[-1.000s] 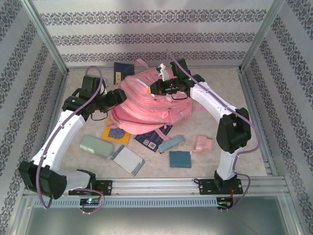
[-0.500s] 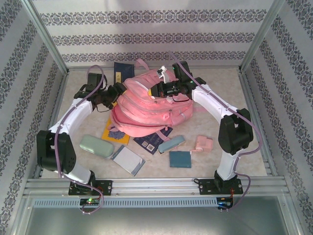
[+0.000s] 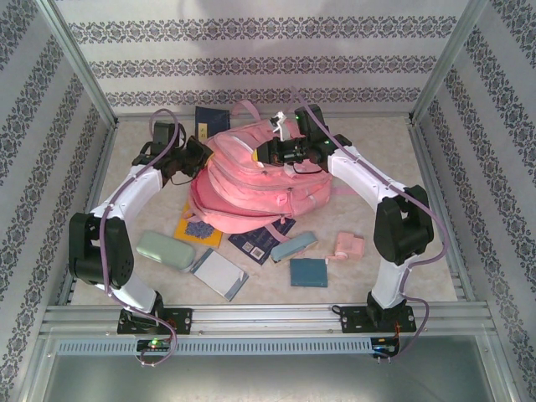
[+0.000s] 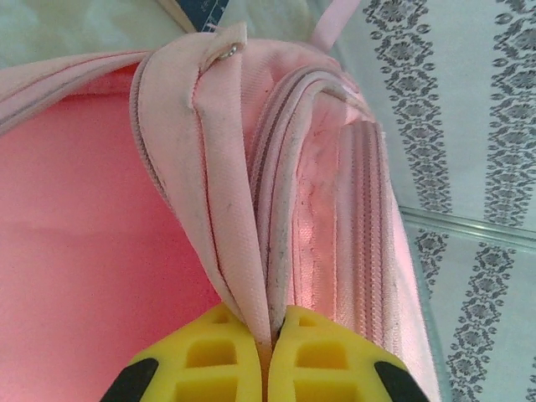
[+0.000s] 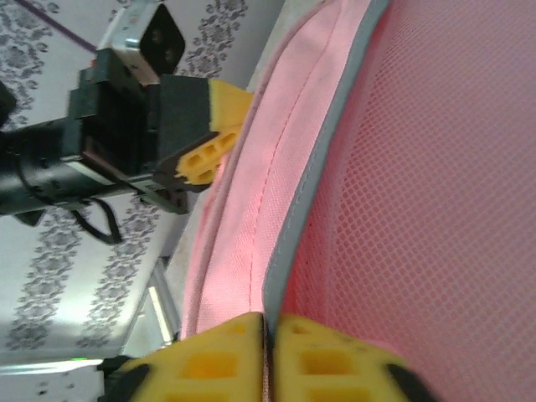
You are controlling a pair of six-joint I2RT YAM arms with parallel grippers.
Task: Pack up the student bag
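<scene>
So here's where you're at: your left gripper (image 4: 270, 322) is clamped down on a fold of the student bag (image 4: 84, 251). The wrist cam has both yellow pads squeezed together with a ridge of pink fabric coming straight up out of them. A zip line runs along that fold, just beyond the fingertips.

Your right gripper (image 5: 268, 327) is pinched too. The fingers (image 5: 218, 356) are pretty much closed, and the grey-trimmed edge of the bag runs right down into the seam between them. There's pink mesh to one side of that hand and smooth pink fabric to the other. You can even spot the left gripper's yellow tips off beyond it, against the same pink edge.

From the top cam, the student bag (image 3: 255, 197) sits heaped on the table (image 3: 419, 159) between your two hands. The left gripper (image 3: 199, 155) is at its left shoulder and the right gripper (image 3: 270, 151) is on its top.

On the base side of both hands, loose on the table:
- a mint case (image 3: 165, 249)
- a grey notebook (image 3: 218, 275)
- a blue book (image 3: 308, 272)
- a small pink box (image 3: 347, 245)

A yellow book (image 3: 198, 228) pokes out from under the bag's near edge.
</scene>
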